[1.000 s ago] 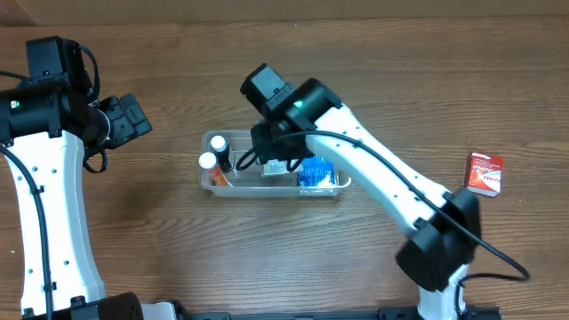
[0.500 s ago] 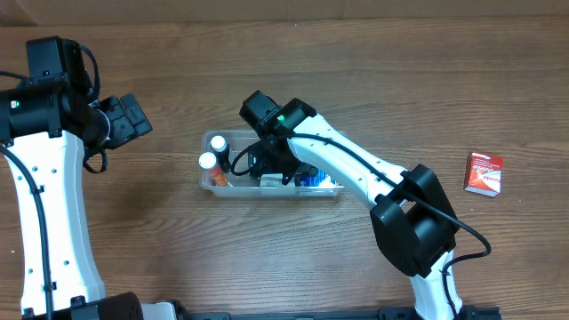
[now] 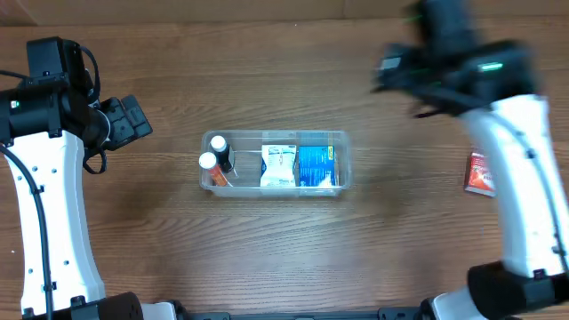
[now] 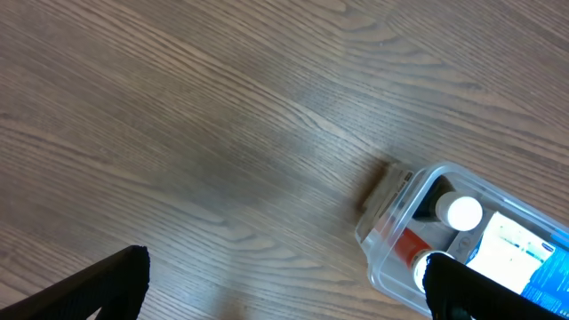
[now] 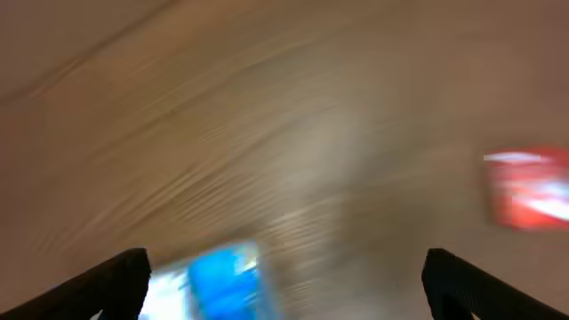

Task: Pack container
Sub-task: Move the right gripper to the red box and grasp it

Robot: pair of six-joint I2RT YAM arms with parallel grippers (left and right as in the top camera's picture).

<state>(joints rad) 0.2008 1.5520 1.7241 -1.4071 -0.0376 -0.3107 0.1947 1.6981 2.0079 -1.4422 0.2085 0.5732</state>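
The clear container (image 3: 276,134) lies at the table's middle. In it are two white-capped bottles (image 3: 213,152) at the left end, a white box (image 3: 278,165) and a blue box (image 3: 316,166). My right gripper (image 3: 396,71) is blurred, high at the back right, away from the container; in the right wrist view it (image 5: 284,289) is open and empty, with the blue box (image 5: 222,280) smeared below. My left gripper (image 3: 133,120) hangs left of the container, open and empty (image 4: 289,293); the container's bottle end (image 4: 391,222) shows at that view's lower right.
A red box (image 3: 481,173) lies on the wood at the far right, partly behind my right arm (image 3: 516,160); it shows blurred in the right wrist view (image 5: 529,187). My left arm (image 3: 44,204) runs down the left side.
My right gripper opened, left the white box in the container and swung up and away to the back right. The left arm has not moved.
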